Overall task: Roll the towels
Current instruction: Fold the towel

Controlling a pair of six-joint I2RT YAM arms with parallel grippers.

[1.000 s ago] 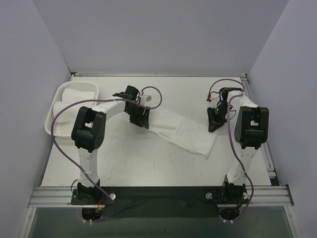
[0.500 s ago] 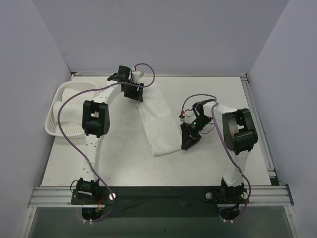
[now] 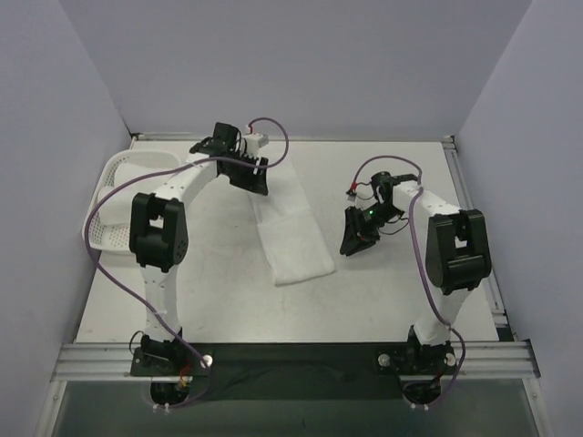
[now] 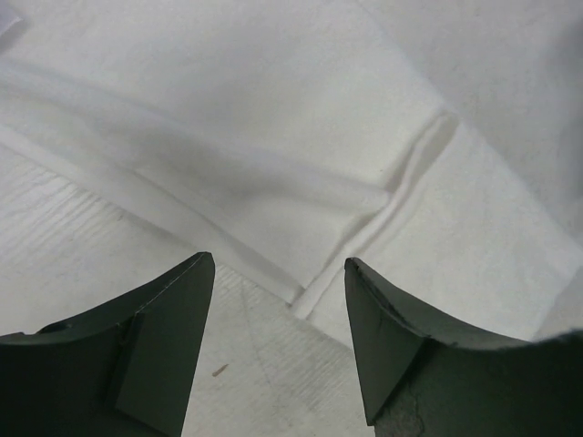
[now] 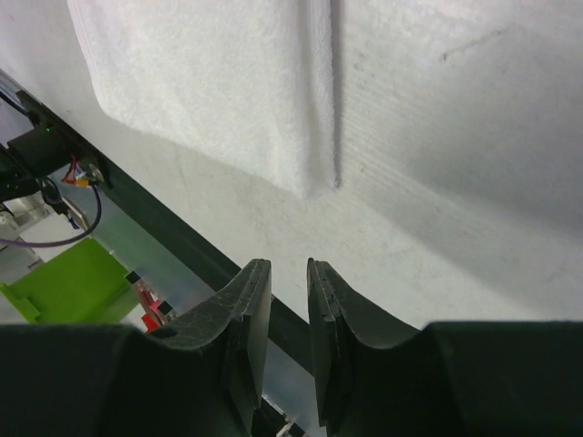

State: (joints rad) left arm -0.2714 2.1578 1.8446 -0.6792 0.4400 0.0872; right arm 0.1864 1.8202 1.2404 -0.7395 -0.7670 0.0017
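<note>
– Left gripper (image 3: 248, 173): do we have anything in it?
– Nothing. Its fingers (image 4: 155, 346) stand partly apart over the table (image 4: 82, 259). The towel (image 3: 290, 228) starts just ahead of the tips, with a hemmed corner pointing into the gap.
– How does the towel lie?
– As one long flat strip. Its far short edge sits beyond the left gripper, and the long axis runs away from it toward our bases, leaning a little right. None of it is rolled yet.
– Where is the right gripper (image 3: 353, 238)?
– Just beside the near end, off the strip's right long edge and not touching it. Its wrist view shows the towel's corner ahead and left of the tips. The fingers (image 5: 246, 309) are drawn down to a thin slit with nothing between them.
– So which arm starts the roll?
– We judge that each arm is placed for one short edge: the left is nearest the far one, the right nearest the near one. The roll must travel along the long axis, so the grip has to come square to a short edge.
– Anything else nearby?
– Only the basket (image 3: 107, 182), well off to the left of the left gripper, with white cloth in it.
</note>
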